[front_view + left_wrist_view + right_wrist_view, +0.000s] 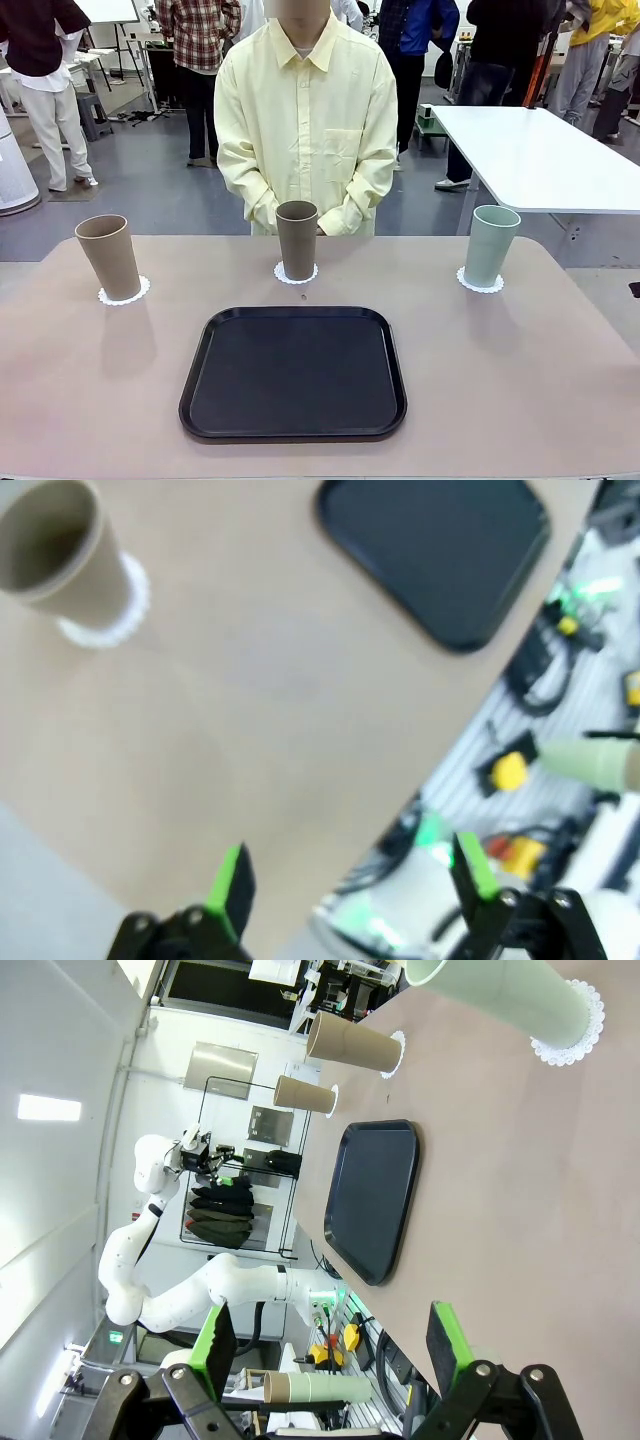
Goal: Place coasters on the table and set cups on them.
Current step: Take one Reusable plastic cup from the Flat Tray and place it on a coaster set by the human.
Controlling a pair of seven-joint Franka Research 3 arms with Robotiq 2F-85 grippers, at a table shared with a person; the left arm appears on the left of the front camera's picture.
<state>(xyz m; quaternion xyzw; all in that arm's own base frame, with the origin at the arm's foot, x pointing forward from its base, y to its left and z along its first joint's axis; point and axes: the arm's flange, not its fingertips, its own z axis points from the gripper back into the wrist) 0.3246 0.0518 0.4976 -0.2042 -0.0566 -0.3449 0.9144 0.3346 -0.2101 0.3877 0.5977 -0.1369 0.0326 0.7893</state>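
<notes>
Now, in the front view, the table spans the lower frame with a black tray at bottom centre. Three cups stand upright in a row above it, each on a coaster: a tan cup at left on its coaster, a brown cup at centre on a coaster, and a mint cup at right on a coaster. A person stands behind the centre cup, arms down, hands clasped low in front at the table's far edge.

From the left wrist view, the left gripper rises from the bottom edge, fingers spread wide and empty, hovering over the table's edge. The tan cup sits on its coaster in the upper left; the tray lies in the upper right.

From the right wrist view, the right gripper stands released along the bottom, holding nothing. The mint cup on its coaster fills the upper right, well away from the fingers. The tray sits mid-frame. The left arm shows at left, raised and bent, with its wrist turned toward the table.
</notes>
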